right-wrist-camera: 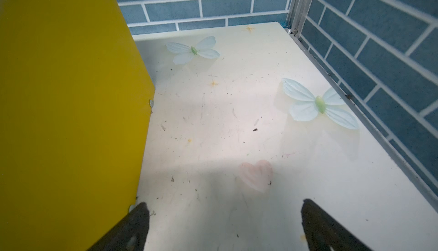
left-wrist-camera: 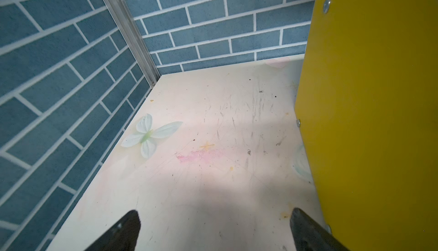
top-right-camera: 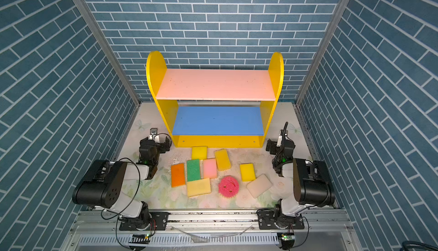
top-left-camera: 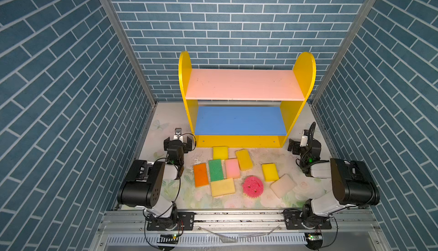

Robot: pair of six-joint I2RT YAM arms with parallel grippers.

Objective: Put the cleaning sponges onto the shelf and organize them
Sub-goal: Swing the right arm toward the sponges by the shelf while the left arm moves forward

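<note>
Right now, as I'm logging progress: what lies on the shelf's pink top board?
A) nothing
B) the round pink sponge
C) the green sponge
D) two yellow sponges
A: the pink top board of the shelf is bare in both top views; the green sponge and the round pink sponge lie on the table in front of it.

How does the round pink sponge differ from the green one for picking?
Shape: the round pink sponge has a scalloped edge; the green sponge is a plain rectangle. Surface: the round one shows face-like holes; the green one is unmarked. Neighbours: the green one sits tight between the orange sponge and pink rectangular sponge; the round one lies apart. Both lie flat on the table, off the shelf.
</note>
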